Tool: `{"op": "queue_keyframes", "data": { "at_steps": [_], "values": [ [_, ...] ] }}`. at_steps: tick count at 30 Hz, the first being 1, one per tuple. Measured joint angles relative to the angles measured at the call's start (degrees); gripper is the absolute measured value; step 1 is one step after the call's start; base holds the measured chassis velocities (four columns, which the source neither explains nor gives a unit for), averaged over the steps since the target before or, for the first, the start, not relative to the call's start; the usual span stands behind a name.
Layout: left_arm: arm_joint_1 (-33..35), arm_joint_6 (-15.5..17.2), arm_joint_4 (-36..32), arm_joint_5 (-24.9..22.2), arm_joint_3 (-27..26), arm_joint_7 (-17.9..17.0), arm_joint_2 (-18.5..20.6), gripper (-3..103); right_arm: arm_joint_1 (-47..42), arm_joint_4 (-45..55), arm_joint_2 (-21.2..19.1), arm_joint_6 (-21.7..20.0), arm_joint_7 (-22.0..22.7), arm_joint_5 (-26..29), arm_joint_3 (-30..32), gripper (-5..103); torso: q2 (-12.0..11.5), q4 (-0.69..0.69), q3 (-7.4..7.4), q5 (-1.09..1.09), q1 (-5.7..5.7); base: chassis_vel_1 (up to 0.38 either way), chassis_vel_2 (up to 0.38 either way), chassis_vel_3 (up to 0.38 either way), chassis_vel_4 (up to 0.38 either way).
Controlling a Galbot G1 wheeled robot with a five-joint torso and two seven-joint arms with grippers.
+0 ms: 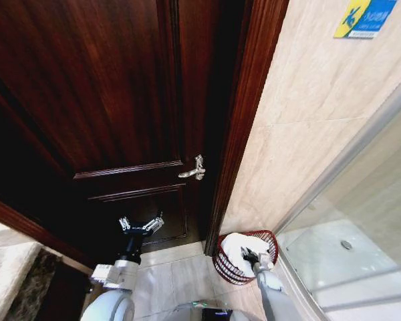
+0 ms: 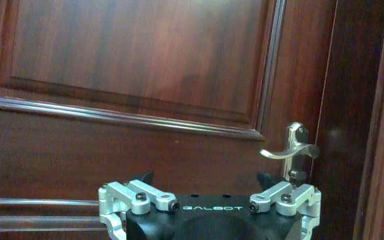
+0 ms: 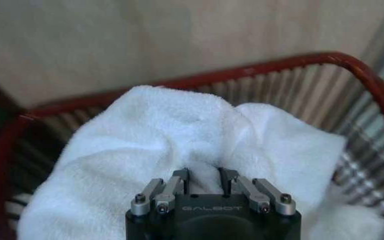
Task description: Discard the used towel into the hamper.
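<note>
Two grippers carry the word GALBOT on their black bodies. My right gripper [image 1: 248, 255] reaches down into the hamper [image 1: 222, 262] by the tiled wall, jaws partly open at the white towel [image 3: 178, 135]. My left gripper [image 1: 141, 225] hangs spread open before the wooden door [image 1: 87, 93], near its handle [image 2: 289, 150].

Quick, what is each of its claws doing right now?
Left gripper: open, empty, by the door.
Right gripper: partly open at the towel over the hamper.

"GALBOT" stands on the left end effector [image 2: 207, 185] and the right end effector [image 3: 205, 176].
</note>
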Motion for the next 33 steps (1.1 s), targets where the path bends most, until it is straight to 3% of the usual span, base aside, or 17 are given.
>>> {"op": "queue_keyframes", "data": {
  "at_steps": [10, 13, 16, 23, 33],
  "values": [
    [0.0, 0.0, 0.0, 0.0, 0.0, 0.0, 0.0, 100, 7.6, -11.3, -2.9, -0.6, 0.9, -0.8, 1.5, 33, 0.0, -0.02, 0.01, 0.0, 0.0, 0.0, 0.0, 0.0, 0.0],
    [0.0, 0.0, 0.0, 0.0, 0.0, 0.0, 0.0, 100, 7.2, -10.5, -2.9, -0.5, 0.4, 2.6, 0.8, 33, 0.0, -0.02, 0.01, 0.0, 0.0, 0.0, 0.0, 0.0, 0.0],
    [0.0, 0.0, 0.0, 0.0, 0.0, 0.0, 0.0, 100, 3.7, -1.8, -2.8, -2.6, 0.3, 14.2, -2.6, 33, 0.0, -0.04, 0.01, 0.0, 0.0, 0.0, 0.0, 0.0, 0.0],
    [0.0, 0.0, 0.0, 0.0, 0.0, 0.0, 0.0, 100, -2.9, 14.4, -3.4, -4.5, 1.7, 20.3, -5.4, 33, 0.0, -0.03, 0.01, -0.01, 0.0, 0.0, 0.0, 0.0, 0.0],
    [0.0, 0.0, 0.0, 0.0, 0.0, 0.0, 0.0, 100, -18.8, 43.6, -1.9, -3.8, 2.6, 23.7, -4.2, 33, 0.0, -0.04, 0.0, -0.02, 0.0, 0.0, 0.0, 0.0, 0.0]
  ]
}}
